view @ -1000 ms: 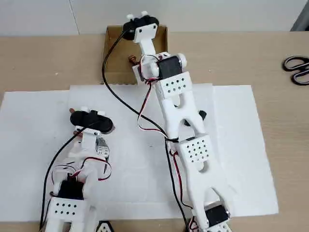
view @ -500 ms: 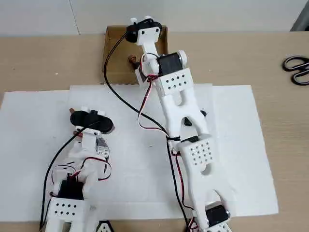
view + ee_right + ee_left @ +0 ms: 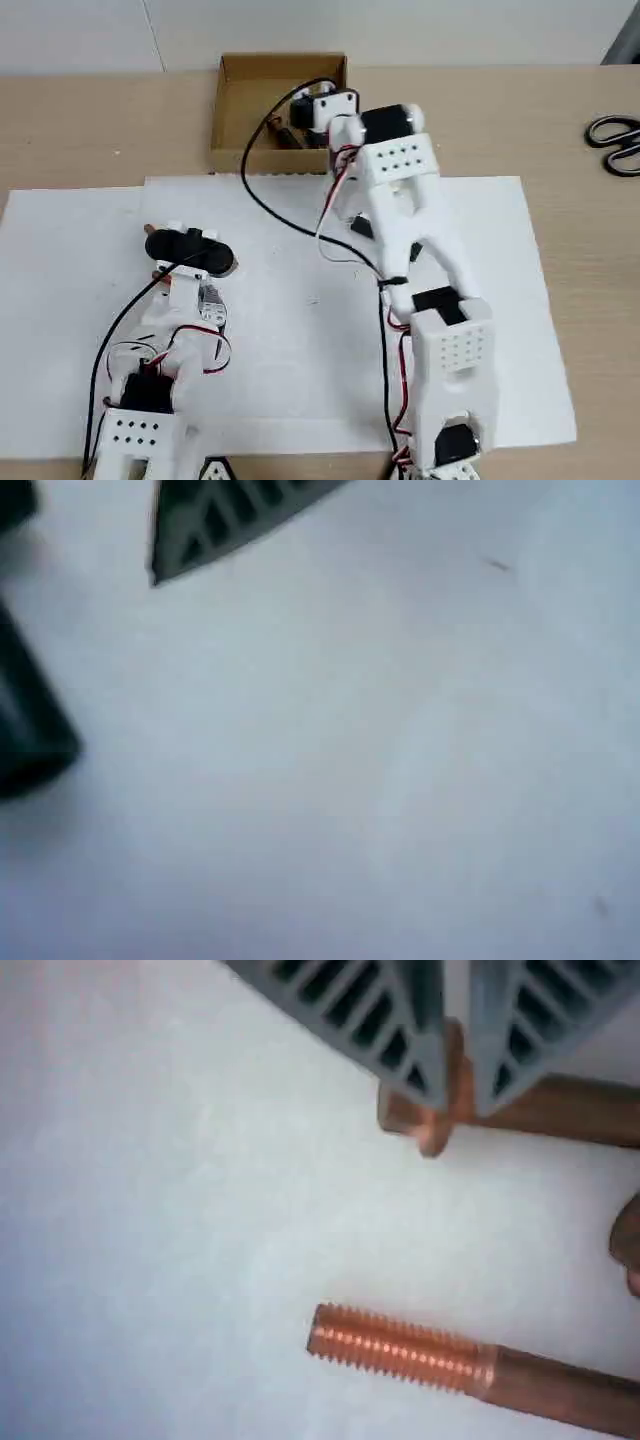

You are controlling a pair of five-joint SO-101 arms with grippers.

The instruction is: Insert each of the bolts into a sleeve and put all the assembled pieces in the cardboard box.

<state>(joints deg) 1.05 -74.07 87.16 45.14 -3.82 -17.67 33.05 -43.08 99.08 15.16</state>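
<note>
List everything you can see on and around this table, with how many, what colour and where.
cardboard box: one, brown, far side of the table beyond the paper.
copper piece in box: one visible, copper, inside the box.
paper sheet: one, white, on the table under both arms.
threaded bolt: one, copper, lying on the paper near the left gripper.
copper piece: one, copper, on the paper under the left gripper's fingers.
black piece: one, black, on the paper beside the right arm.
scissors: one pair, dark, at the table's right edge.
table: one, light wood.
left gripper: grey fingers, shut above the copper piece, low over the paper.
right arm: white, wrist by the box's right side.
</note>
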